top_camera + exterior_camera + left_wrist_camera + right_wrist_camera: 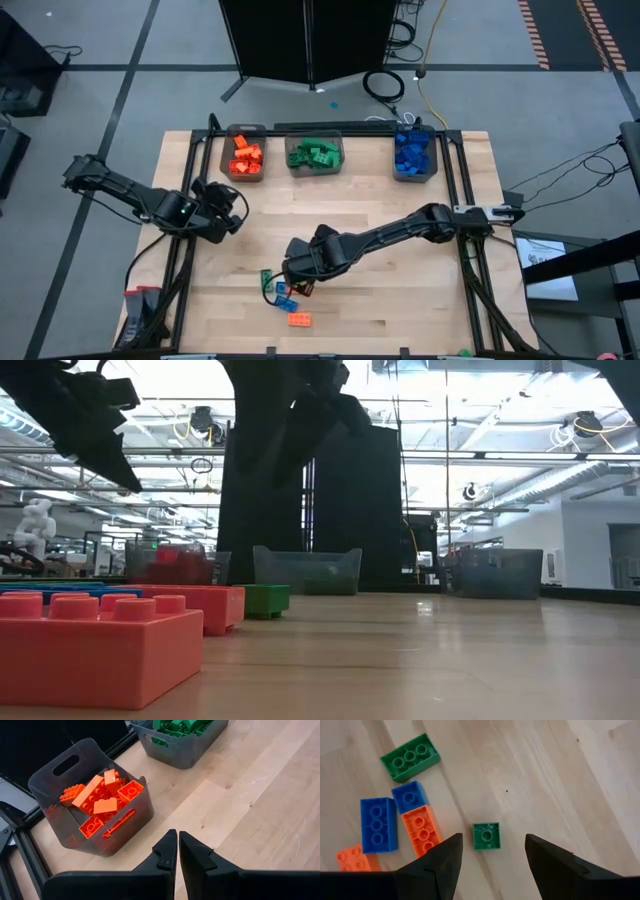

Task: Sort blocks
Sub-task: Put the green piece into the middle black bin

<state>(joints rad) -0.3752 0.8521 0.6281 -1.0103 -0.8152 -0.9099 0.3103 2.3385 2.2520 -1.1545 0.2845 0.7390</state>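
Dark, wedge-shaped fingers of the right gripper stand apart and empty above a small square green block with one round stud. Beside it lie loose blocks of glossy plastic on the pale wooden table; one orange block is partly cut off. Near the translucent grey bin of orange bricks, the left gripper is closed on nothing. Three bins line the far edge.

The wooden surface carries three grey bins along its far edge and loose blocks near the front.
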